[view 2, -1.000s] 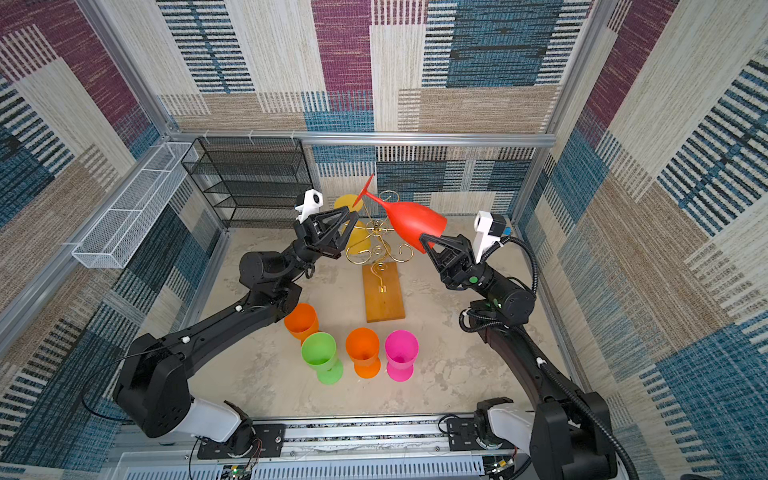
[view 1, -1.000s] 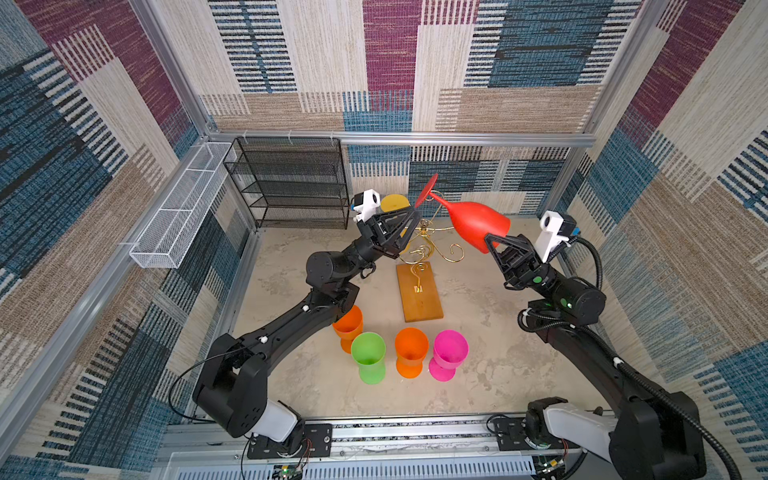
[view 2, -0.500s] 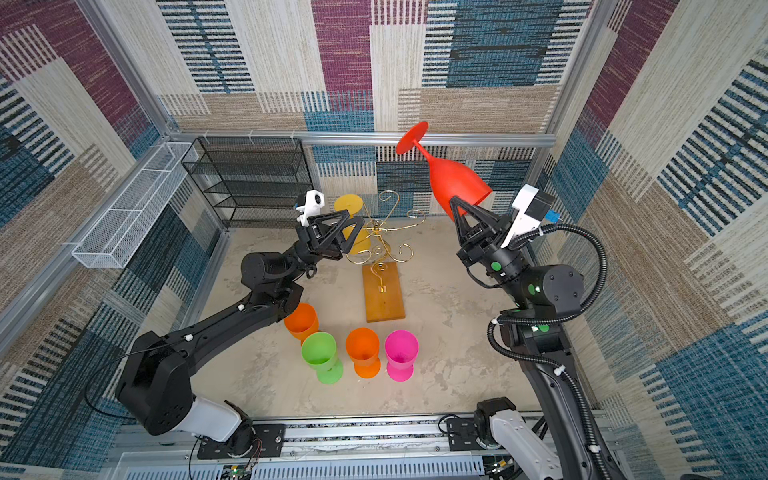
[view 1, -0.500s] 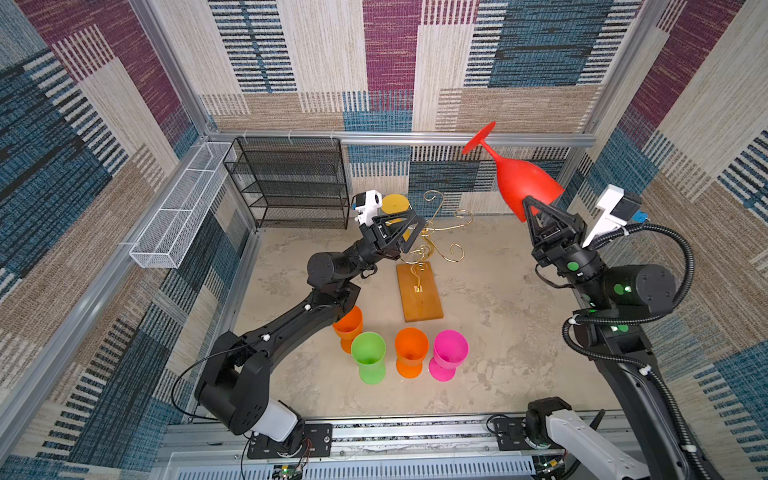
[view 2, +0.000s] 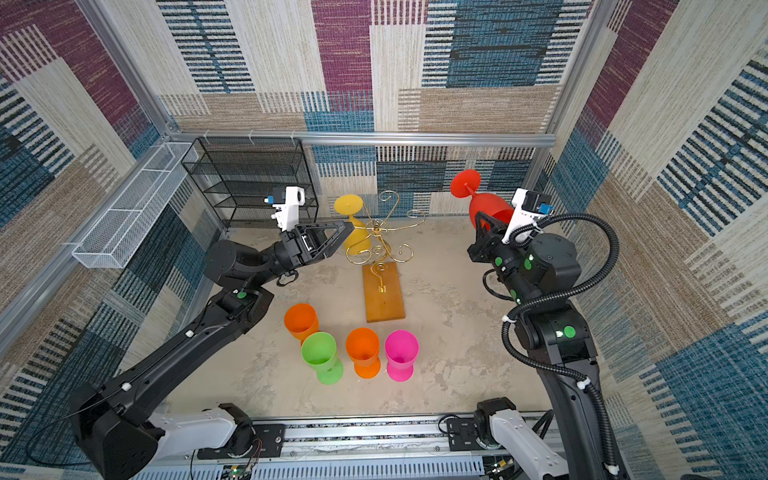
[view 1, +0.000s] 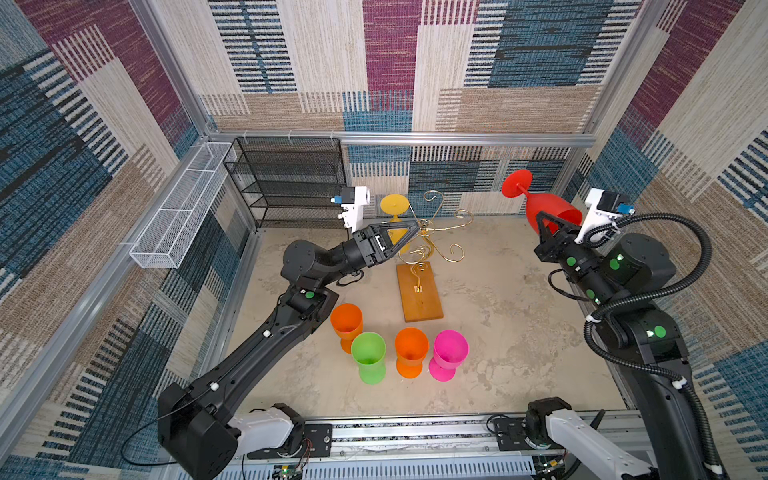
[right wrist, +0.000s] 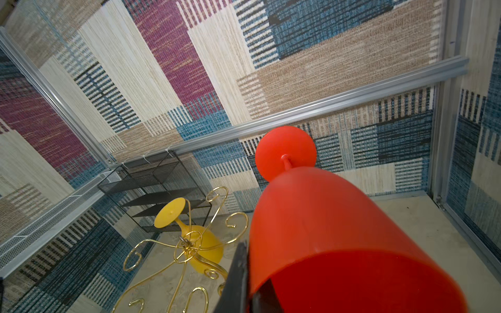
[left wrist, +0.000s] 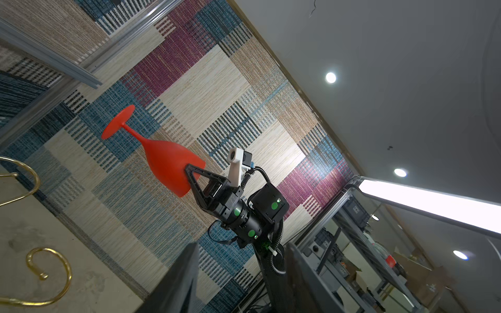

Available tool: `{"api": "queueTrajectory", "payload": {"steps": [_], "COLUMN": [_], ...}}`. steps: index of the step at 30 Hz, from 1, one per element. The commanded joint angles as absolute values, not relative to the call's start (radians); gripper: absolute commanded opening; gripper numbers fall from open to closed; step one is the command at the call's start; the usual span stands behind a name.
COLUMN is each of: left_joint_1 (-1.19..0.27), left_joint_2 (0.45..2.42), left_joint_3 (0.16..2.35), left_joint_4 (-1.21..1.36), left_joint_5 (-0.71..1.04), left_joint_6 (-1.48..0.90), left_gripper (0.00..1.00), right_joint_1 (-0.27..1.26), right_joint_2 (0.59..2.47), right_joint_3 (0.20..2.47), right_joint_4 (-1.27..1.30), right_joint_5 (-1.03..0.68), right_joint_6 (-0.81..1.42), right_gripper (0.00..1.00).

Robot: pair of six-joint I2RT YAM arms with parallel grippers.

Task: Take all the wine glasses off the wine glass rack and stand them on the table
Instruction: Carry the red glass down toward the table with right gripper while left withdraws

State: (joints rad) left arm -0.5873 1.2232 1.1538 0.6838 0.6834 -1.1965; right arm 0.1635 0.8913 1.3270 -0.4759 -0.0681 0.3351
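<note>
A red wine glass point(view 1: 548, 205) point(view 2: 484, 205) hangs in the air at the far right, foot pointing up and to the left, clear of the wine glass rack. My right gripper point(view 1: 548, 219) point(right wrist: 250, 273) is shut on its rim, one finger outside the bowl point(right wrist: 325, 230) and one inside. The wine glass rack point(view 1: 424, 232) point(view 2: 378, 232) is a gold wire tree on a wooden base point(view 1: 419, 295). A yellow wine glass point(view 1: 395, 205) point(right wrist: 206, 244) hangs upside down on it. My left gripper point(view 1: 409, 232) point(left wrist: 241, 271) is open beside the rack's top, with nothing between its fingers.
Several upright plastic goblets stand in front of the rack's base: orange point(view 1: 346, 320), green point(view 1: 368, 349), orange point(view 1: 411, 345) and pink point(view 1: 451, 349). A black mesh shelf point(view 1: 291, 183) stands at the back left. A white mesh basket point(view 1: 183, 203) hangs on the left wall.
My right gripper has carried the red glass away from the rack, up and then down to the far right. My left gripper's jaws have opened wider; that arm has shifted back to the left and its gripper has turned, its fingertips still near the rack's top.
</note>
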Motion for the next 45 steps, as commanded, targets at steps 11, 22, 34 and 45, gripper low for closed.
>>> {"api": "queueTrajectory", "payload": {"steps": [11,22,34,45], "left_joint_1": [-0.586,-0.586,-0.585,-0.584], "left_joint_2": [1.012,0.95,0.961,0.965], "left_joint_3": [1.199,1.157,1.142,1.125], "left_joint_4": [0.084,0.008,0.024,0.044], "left_joint_5": [0.54,0.498,0.511,0.523], "left_joint_6": [-0.683,-0.612,-0.623,-0.641], "left_gripper": [0.54,0.54,0.54,0.53], "right_joint_1": [0.164,0.166,0.306,0.375], "right_joint_2": [0.927,1.015,1.056,1.117], "right_joint_3": [1.225,1.177,1.09,1.077], "right_joint_4": [-0.724,-0.926,-1.043,-1.087], "right_joint_5": [-0.125,-0.261,-0.223,-0.131], "right_joint_6": [0.302,0.247,0.244,0.24], "right_gripper": [0.0,0.0,0.0,0.0]}}
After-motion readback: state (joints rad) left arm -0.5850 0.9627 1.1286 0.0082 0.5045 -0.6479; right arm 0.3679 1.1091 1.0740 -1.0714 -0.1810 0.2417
